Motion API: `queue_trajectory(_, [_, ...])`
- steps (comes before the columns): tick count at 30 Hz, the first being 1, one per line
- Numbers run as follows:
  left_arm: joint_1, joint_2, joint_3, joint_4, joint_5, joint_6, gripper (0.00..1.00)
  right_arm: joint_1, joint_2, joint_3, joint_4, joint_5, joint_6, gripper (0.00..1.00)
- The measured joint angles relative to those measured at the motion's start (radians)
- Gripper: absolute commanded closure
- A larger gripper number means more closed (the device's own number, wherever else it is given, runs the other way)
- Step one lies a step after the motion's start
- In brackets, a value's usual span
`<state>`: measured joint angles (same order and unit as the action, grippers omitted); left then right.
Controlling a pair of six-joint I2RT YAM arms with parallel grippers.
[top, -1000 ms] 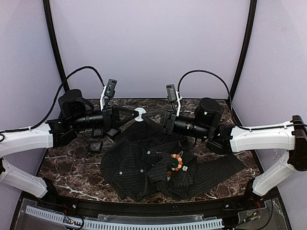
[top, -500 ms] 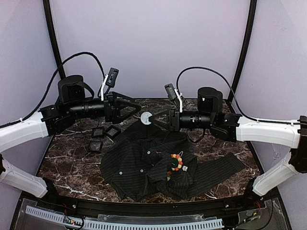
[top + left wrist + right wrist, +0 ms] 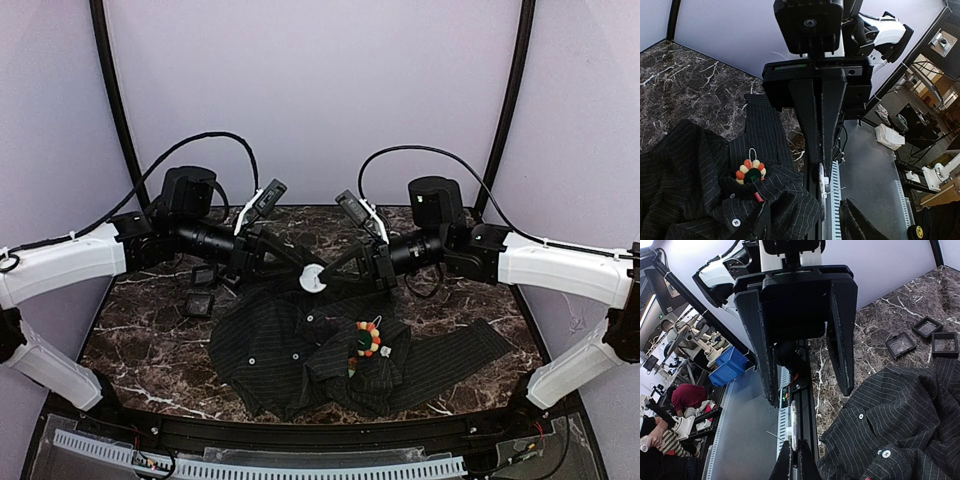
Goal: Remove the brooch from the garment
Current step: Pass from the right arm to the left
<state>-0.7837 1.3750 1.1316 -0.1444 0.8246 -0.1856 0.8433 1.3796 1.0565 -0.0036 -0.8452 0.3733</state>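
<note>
Fingers: the left gripper [image 3: 807,226] has its pair standing apart, with nothing seen clamped between them. The right gripper [image 3: 793,464] has its pair pressed together. A small white round piece [image 3: 313,279] sits at the right tips; pinched or only touching, cannot tell.

Brooch [image 3: 367,338]: it is the white round piece at the right gripper's tips, off the black pinstriped shirt [image 3: 270,345], at the centre of the top view. It is round, so there is no long axis to line up with. A thin pin sticks out from its back.

Key relation: both grippers meet tip to tip over the upper edge of the shirt, at the centre of the top view. The brooch lies at that meeting point, at the right gripper's tips. Judgement: the right gripper is at the brooch and closed. The left one is open, and its wrist view shows the brooch edge-on at the right gripper's tips, in the lower centre.

Outward: small black boxes [image 3: 205,290] lie on the marble table [image 3: 130,345], left of the shirt and well apart from the brooch.
</note>
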Motion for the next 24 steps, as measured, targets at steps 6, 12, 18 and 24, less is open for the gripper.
queue_trajectory(6, [0.0,-0.001,0.0,-0.005,0.046,0.001,0.72,0.0,0.0,0.004,-0.004,-0.039,-0.003,1.0])
queue_trajectory(12, [-0.005,0.002,0.0,-0.007,0.069,0.003,0.68,0.0,0.0,0.013,-0.009,-0.048,-0.017,1.0])
queue_trajectory(18, [-0.024,0.026,0.001,-0.017,0.084,0.005,0.8,0.0,0.0,0.018,-0.021,-0.049,-0.025,1.0])
queue_trajectory(24, [-0.034,0.034,0.001,-0.02,0.097,0.002,0.99,0.0,0.001,0.019,-0.031,-0.048,-0.026,1.0])
